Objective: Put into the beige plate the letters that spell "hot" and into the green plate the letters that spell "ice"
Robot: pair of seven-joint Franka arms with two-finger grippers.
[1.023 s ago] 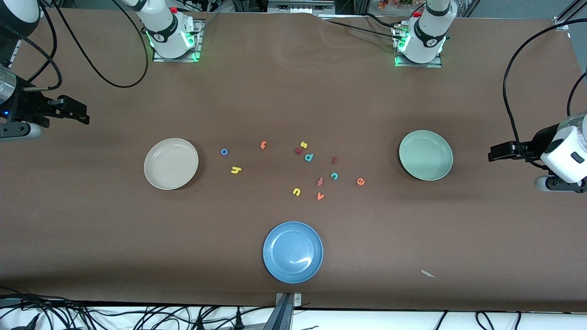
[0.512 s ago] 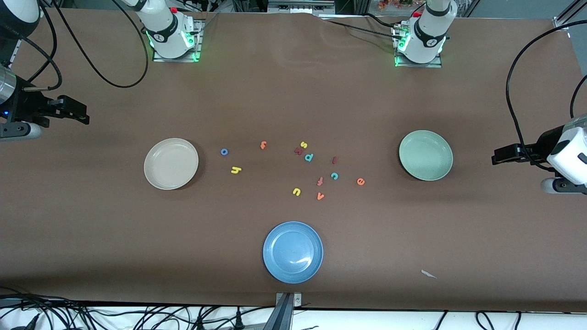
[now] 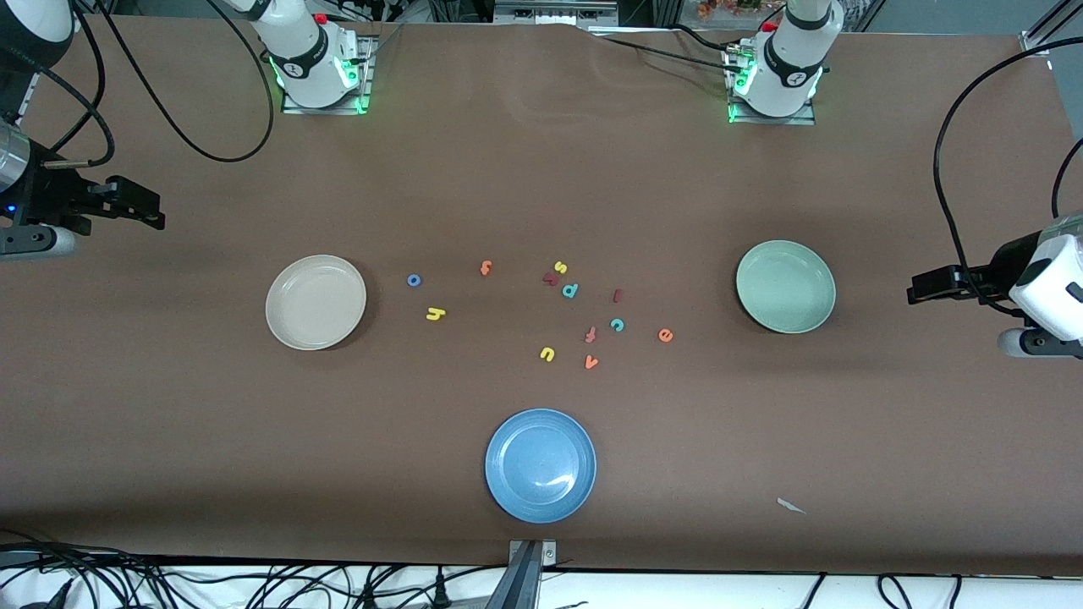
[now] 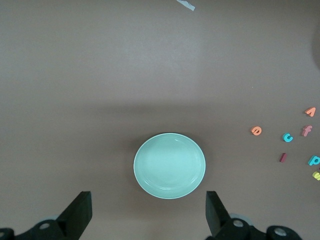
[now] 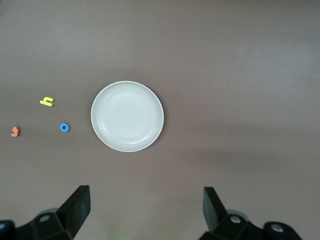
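Now that pulled out to three o'clock past the green plate (image 3: 785, 286), left gripper (image 3: 910, 290) fingers spread wide. Right gripper (image 3: 157, 213) waiting, same spread, at nine o'clock past the beige plate (image 3: 315, 302). Still got h (image 3: 435, 314), o (image 3: 414, 280), t (image 3: 486, 268), i (image 3: 617, 295), c (image 3: 617, 325), e (image 3: 665, 335) loose between the plates. Nothing sorted yet.

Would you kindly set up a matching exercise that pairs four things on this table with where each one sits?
Things:
1. blue o
2. orange e
3. blue plate
4. yellow s

Places:
A. nearest to the front camera of all the plates
B. the letter closest to the green plate
C. touching a dark red letter in the middle cluster
D. the letter closest to the beige plate

Pairs: 1-D, 2-B, 3-A, 4-C
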